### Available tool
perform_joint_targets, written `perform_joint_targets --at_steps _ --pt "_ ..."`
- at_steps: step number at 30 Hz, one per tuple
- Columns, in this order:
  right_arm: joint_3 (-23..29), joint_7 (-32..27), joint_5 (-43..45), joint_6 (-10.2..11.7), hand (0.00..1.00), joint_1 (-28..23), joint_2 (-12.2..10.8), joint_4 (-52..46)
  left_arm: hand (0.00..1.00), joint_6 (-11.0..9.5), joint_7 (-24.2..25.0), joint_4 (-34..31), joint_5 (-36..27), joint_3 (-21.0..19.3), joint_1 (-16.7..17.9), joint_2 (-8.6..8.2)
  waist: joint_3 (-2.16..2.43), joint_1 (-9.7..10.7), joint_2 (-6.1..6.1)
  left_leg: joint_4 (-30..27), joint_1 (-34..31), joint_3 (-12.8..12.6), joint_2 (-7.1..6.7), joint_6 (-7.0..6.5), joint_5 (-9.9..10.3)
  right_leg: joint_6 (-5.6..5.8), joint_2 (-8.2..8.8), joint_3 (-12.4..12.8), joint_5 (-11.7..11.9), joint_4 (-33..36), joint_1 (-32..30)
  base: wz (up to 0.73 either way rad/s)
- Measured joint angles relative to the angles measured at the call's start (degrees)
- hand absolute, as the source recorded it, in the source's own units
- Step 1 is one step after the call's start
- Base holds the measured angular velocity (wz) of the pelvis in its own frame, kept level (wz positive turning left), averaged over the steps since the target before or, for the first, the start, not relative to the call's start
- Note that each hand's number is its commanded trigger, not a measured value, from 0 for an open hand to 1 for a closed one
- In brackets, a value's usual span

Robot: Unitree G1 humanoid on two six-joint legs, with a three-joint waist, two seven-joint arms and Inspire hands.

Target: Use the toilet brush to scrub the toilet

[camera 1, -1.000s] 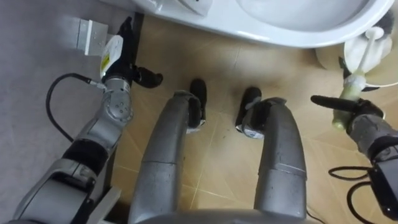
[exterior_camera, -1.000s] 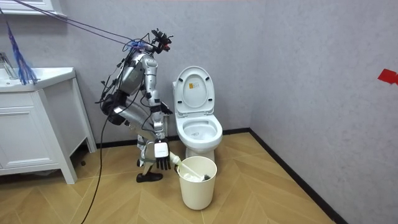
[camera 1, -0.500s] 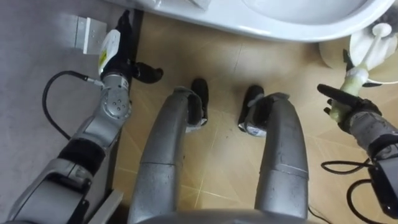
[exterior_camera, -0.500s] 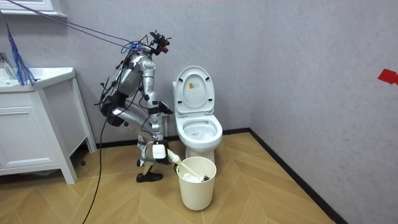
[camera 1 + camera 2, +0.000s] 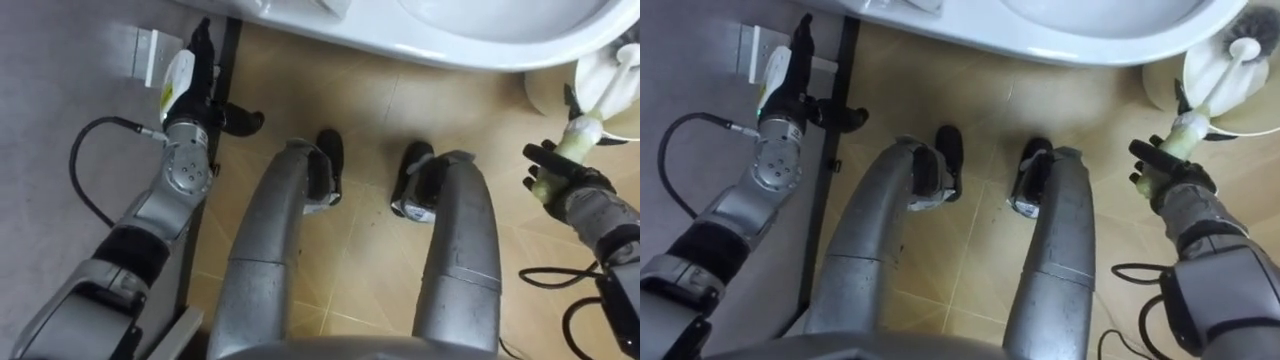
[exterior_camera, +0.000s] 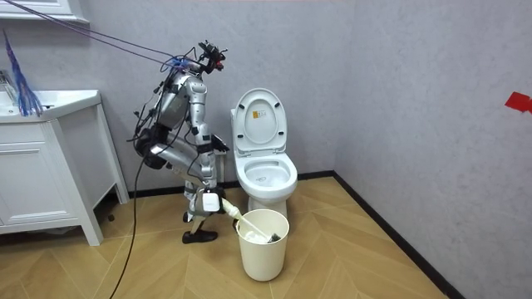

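Since a second ago the right hand (image 5: pixel 562 185) has drawn in the finger it held out straight, and its fingers are now curled round the pale lower handle of the toilet brush (image 5: pixel 1212 85). That brush leans out of the white bin (image 6: pixel 266 249), its dark bristle head down inside; the bin stands on the wooden floor (image 5: pixel 350 260) just in front of the toilet (image 6: pixel 264 174), whose lid is up. From the room view the robot stands bent forward beside the bowl, next to the wall. The left hand (image 5: pixel 200 95) reaches up along the dark skirting strip (image 5: pixel 228 60) at the foot of the wall, fingers fairly straight and holding nothing. By my reading only the grasp is done: the brush head has not left the bin, so lifting it out, carrying it over the rim and scrubbing the bowl are all left.
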State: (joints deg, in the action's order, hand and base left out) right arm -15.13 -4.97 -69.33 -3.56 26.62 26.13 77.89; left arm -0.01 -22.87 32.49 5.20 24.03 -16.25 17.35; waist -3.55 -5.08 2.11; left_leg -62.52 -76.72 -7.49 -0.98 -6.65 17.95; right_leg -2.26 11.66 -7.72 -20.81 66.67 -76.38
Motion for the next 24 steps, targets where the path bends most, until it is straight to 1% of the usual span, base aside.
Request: perform_joint_targets --at_steps 3,5,6,9,11,12,13,14,15,16,17,19,21,24 --pt "0.07 0.72 -0.88 -0.34 1.0 -1.38 -0.66 0.12 0.0 0.24 0.02 0.0 0.01 0.0 0.87 0.0 0.02 0.07 0.03 0.25 1.95 0.55 0.12 0.04 0.25 0.09 -0.11 -0.66 -0.4 -0.64 2.49 0.02" --pt "0.07 0.88 -0.83 -0.59 1.0 -2.36 -1.15 0.3 0.0 0.83 0.08 0.0 0.01 0.0 1.59 -0.02 0.02 0.12 0.04 0.95 3.78 0.85 0.14 0.11 0.29 0.09 -0.24 -1.03 -0.44 -1.65 4.59 -0.02" --pt "0.05 1.03 -0.8 -1.11 1.0 -2.99 -1.4 0.46 0.0 0.96 0.11 0.0 0.0 -0.03 2.76 -0.02 0.03 0.06 0.03 1.58 5.22 1.0 0.12 0.22 0.35 0.16 -0.4 -1.17 -0.4 -2.49 6.13 -0.06" --pt "0.07 1.85 -0.86 -1.59 1.0 -4.61 -1.78 1.06 0.0 0.96 0.16 -0.18 0.15 -0.46 4.6 0.01 0.09 0.16 -0.01 4.6 9.52 1.24 0.11 0.47 0.21 0.92 -1.33 -1.01 0.28 -5.77 10.4 -0.07" --pt "0.11 2.57 -1.21 -1.56 1.0 -5.18 -1.85 2.4 0.0 0.95 0.24 -0.9 0.11 -0.83 6.2 -0.01 0.14 0.22 -0.09 6.86 12.21 1.4 0.0 0.54 -0.32 0.94 -1.46 -1.38 0.98 -8.22 13.23 -0.04" --pt "0.13 2.61 -1.77 -1.51 1.0 -5.69 -2.01 2.88 0.0 0.91 0.26 -0.91 0.07 -0.86 6.98 -0.11 0.13 0.29 -0.15 8.7 14.43 1.45 0.01 0.53 -0.86 1.14 -1.76 -1.53 1.5 -10.2 15.49 0.0" --pt "0.24 2.69 -2.3 -1.43 1.0 -6.01 -2.57 3.81 0.0 0.91 0.41 -0.87 0.07 -0.87 7.65 -0.18 0.23 0.53 -0.37 10.96 16.87 1.53 -0.03 0.59 -1.49 1.16 -1.83 -1.98 2.12 -12.5 18.01 0.0" --pt "0.29 2.74 -2.37 -1.45 1.0 -6.03 -2.96 4.36 0.0 0.91 0.59 -0.87 0.08 -0.87 7.93 -0.18 0.29 0.65 -0.5 12.0 18.07 1.61 -0.05 0.64 -1.79 1.18 -1.95 -2.18 2.44 -13.66 19.24 0.0" --pt "0.74 2.77 -2.48 -1.49 1.0 -6.23 -3.66 5.18 0.0 0.76 0.72 -0.93 0.11 -0.93 8.41 -0.24 0.4 0.79 -0.66 13.72 20.17 1.95 0.03 0.78 -2.15 1.26 -2.32 -2.66 2.98 -15.83 21.7 -0.04" --pt "0.93 3.1 -2.92 -1.49 1.0 -6.5 -4.36 5.92 0.0 0.6 0.88 -0.87 0.11 -1.19 9.01 -0.38 0.48 0.76 -0.84 15.25 22.43 2.21 0.25 0.95 -2.28 1.28 -2.83 -3.09 3.46 -17.94 24.27 -0.03" --pt "0.93 3.31 -3.01 -1.49 1.0 -6.7 -4.68 6.28 0.0 0.58 0.96 -0.84 0.19 -1.3 9.07 -0.46 0.52 0.84 -0.97 16.07 23.61 2.35 0.23 1.0 -2.43 1.31 -2.89 -3.34 3.66 -18.93 25.53 0.0" --pt "1.55 4.04 -4.78 -1.52 1.0 -7.94 -5.73 6.85 0.0 0.1 1.09 -0.55 0.67 -1.47 10.16 -0.57 0.86 1.03 -1.76 19.66 28.07 2.47 -0.03 1.0 -3.08 1.81 -3.31 -3.41 4.3 -22.32 30.0 0.08" --pt "2.95 4.38 -5.06 -1.54 1.0 -8.85 -6.12 6.84 0.0 0.08 1.31 -0.6 1.69 -2.04 11.31 -0.64 0.91 1.12 -1.85 21.36 31.0 2.8 0.0 1.06 -3.11 2.08 -3.86 -3.51 4.57 -24.61 33.22 0.03" --pt "3.94 4.71 -5.35 -1.56 1.0 -9.8 -6.56 6.75 0.0 0.08 2.36 -0.57 1.92 -3.88 13.49 -0.74 1.12 1.61 -2.31 24.16 35.48 3.03 -0.23 1.12 -3.15 2.38 -3.98 -3.99 4.77 -27.6 37.9 0.03"
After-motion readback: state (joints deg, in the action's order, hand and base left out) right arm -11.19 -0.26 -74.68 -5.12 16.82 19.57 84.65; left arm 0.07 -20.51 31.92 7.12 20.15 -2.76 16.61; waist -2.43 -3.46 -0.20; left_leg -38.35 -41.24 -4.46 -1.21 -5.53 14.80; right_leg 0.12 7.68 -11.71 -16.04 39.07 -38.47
